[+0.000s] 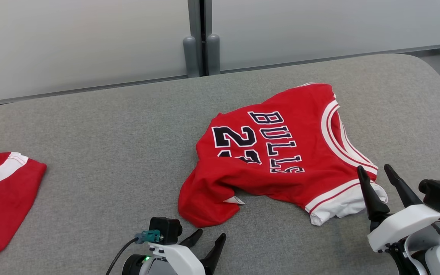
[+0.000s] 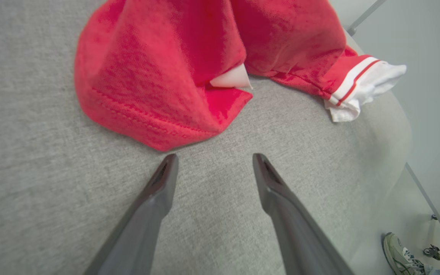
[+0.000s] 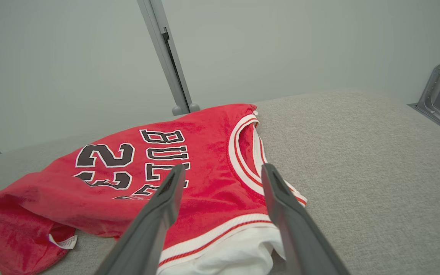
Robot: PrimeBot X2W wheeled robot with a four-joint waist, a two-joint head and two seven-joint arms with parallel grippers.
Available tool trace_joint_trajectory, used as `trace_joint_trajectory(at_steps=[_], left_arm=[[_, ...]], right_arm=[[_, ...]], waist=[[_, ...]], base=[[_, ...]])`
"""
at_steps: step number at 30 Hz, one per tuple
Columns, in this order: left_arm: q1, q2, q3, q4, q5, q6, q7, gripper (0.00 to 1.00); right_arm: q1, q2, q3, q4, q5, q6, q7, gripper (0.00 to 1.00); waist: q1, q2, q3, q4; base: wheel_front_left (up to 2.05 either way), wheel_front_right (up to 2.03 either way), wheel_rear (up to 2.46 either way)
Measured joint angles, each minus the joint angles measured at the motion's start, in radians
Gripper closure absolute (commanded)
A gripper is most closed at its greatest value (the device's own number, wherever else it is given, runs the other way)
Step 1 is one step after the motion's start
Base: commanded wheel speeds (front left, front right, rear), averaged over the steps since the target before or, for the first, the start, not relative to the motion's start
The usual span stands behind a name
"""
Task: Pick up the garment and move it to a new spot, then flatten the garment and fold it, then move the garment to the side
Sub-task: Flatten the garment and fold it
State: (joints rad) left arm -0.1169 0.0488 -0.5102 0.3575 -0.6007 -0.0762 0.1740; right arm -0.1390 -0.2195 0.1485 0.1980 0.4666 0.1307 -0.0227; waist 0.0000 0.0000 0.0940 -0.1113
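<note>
The jersey [image 1: 281, 152] is seen crumpled on the grey pad [image 1: 109, 126], right of centre, lettering up, collar toward the robot's right and hem toward its left. Both grippers are spread wide and nothing is held: the left gripper [image 1: 211, 233] is poised just short of the bunched hem corner [image 2: 159, 126], and the right gripper [image 1: 374, 168] is aimed at the white-trimmed armhole [image 1: 338, 202]. The pick-up is judged not yet begun. For a clean lift, the left fingers should be lowered around the stitched edge rather than the loose label [image 1: 235, 199], and the right closed on the trim band, where the cloth looks thickest. Whether the hem is doubled under itself there cannot be told, so a deep bite would be safer. Both ends should be raised together, so that nothing is dragged, and the cloth kept well apart from the other red garment [image 1: 2, 198] at the far left.
</note>
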Motion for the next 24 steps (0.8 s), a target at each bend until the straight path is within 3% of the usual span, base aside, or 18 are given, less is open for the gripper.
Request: trace_joint_trajectory(at_steps=[15, 17, 19, 20, 24], left_arm=[[-0.15, -0.001, -0.097, 0.152, -0.099, -0.013, -0.135, 0.0], [-0.163, -0.001, -0.106, 0.161, -0.113, -0.008, -0.157, 0.28], [-0.171, -0.001, -0.112, 0.173, -0.125, -0.002, -0.181, 0.91], [-0.175, -0.001, -0.112, 0.177, -0.136, -0.001, -0.194, 1.0], [-0.182, -0.001, -0.124, 0.203, -0.17, -0.001, -0.214, 1.0]], right_arm=[[-0.042, 0.0, 0.026, 0.022, 0.008, 0.0, -0.015, 0.0], [-0.044, -0.001, 0.025, 0.026, 0.008, 0.0, -0.018, 0.0], [-0.045, -0.002, 0.022, 0.03, 0.008, 0.0, -0.02, 0.0], [-0.045, -0.002, 0.021, 0.034, 0.008, 0.0, -0.022, 0.0], [-0.045, 0.002, 0.026, 0.042, 0.008, 0.0, -0.021, 0.0]], waist=[[0.0001, 0.0, 0.055, -0.064], [0.0, 0.0, 0.056, -0.064], [0.0, 0.0, 0.055, -0.061], [0.0001, 0.0, 0.054, -0.058], [0.0, 0.0, 0.046, -0.043]], base=[[0.0, 0.0, 0.0], [0.0, 0.0, 0.0], [0.0, 0.0, 0.0], [0.0, 0.0, 0.0], [0.0, 0.0, 0.0]])
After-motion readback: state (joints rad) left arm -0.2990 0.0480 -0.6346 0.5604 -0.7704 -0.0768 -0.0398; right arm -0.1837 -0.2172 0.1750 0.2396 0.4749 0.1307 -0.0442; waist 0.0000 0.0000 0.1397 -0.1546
